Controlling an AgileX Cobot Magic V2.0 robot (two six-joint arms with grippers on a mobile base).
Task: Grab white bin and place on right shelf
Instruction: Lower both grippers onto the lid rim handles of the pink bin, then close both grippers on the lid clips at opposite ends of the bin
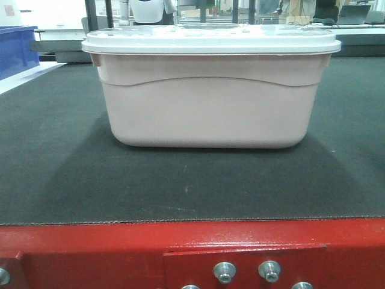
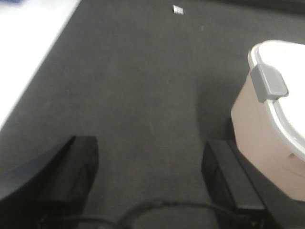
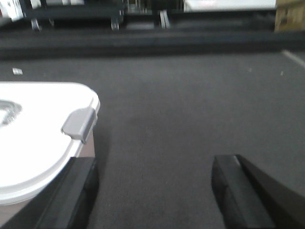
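Hovering over the dark counter (image 1: 60, 180) with left fingers (image 2: 228, 176) apart and right fingers (image 3: 236, 191) apart, 1 at each end of the white bin (image 1: 210, 108).

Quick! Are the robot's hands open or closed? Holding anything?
Left hand: open, holding nothing; the white bin is beside it.
Right hand: open, holding nothing.

Front: low, level, near white bin (image 1: 210, 102). Wrists: behind left pincer (image 2: 150, 174), right pincer (image 3: 155, 191), angled down; bin shared.
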